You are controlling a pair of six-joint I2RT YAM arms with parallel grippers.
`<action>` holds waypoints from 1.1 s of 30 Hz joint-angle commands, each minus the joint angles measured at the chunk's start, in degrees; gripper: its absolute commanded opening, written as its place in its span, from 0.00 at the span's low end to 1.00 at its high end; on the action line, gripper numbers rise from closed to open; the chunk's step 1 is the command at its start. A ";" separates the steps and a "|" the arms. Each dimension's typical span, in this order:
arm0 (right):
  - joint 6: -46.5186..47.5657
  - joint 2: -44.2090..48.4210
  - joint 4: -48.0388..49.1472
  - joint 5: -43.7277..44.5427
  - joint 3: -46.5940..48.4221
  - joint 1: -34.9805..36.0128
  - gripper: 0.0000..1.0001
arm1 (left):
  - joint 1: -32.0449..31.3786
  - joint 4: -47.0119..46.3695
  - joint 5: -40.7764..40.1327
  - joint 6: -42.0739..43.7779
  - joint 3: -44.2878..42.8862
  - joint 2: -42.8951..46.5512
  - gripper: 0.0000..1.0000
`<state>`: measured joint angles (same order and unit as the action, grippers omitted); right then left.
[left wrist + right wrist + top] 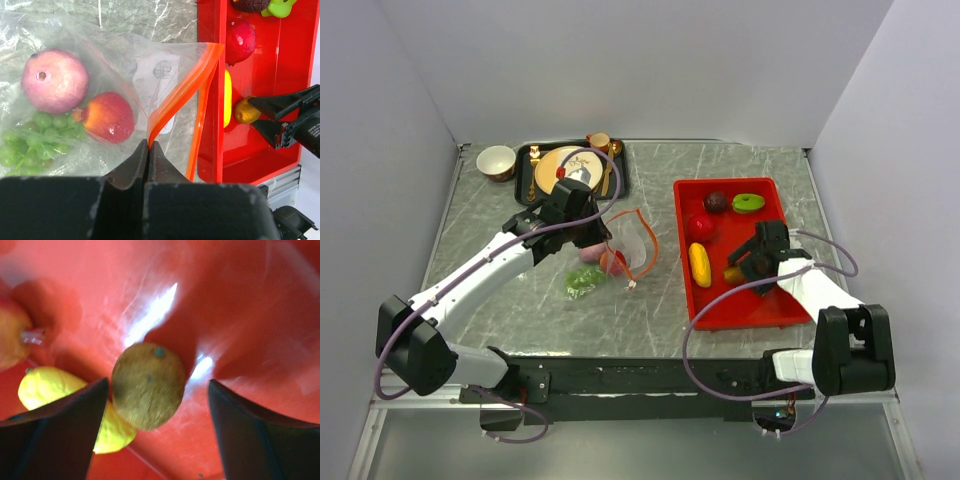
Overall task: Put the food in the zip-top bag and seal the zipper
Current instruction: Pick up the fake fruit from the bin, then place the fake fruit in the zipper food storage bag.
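The brownish-orange piece (147, 385) lies on the floor of the red tray (760, 312), close beside the yellow oblong (55, 390). The right gripper (156, 390) straddles it with its jaws wide apart, one finger on each side, and neither appears to touch it. For a good pick, the fingers should probably drop to the widest part of the fruit and close squarely. It is rounded, so a high or off-centre pinch could squirt it sideways. The finger nearest the yellow oblong risks catching that piece too, so a slight shift away from it would help.

Across the tabletop (740, 160), the zip-top bag (125, 65) lies just beside the tray. The left gripper (149, 150) is clamped together on the zipper (185, 90), lifting that lip so the mouth gapes toward the tray. A pink-purple piece (54, 80), a red round one (107, 116) and the green grape bunch (35, 132) are already inside. The carry should aim under the raised strip.
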<state>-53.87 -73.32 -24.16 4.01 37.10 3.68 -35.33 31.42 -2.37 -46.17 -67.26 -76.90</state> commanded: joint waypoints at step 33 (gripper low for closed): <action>18.97 4.77 4.47 -28.79 22.31 13.35 0.27 | -0.18 -0.57 1.93 -0.06 -3.13 -1.76 0.01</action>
<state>-36.95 -67.55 -22.31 -20.88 53.01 11.55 -35.33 31.68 -1.26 -46.19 -67.55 -78.91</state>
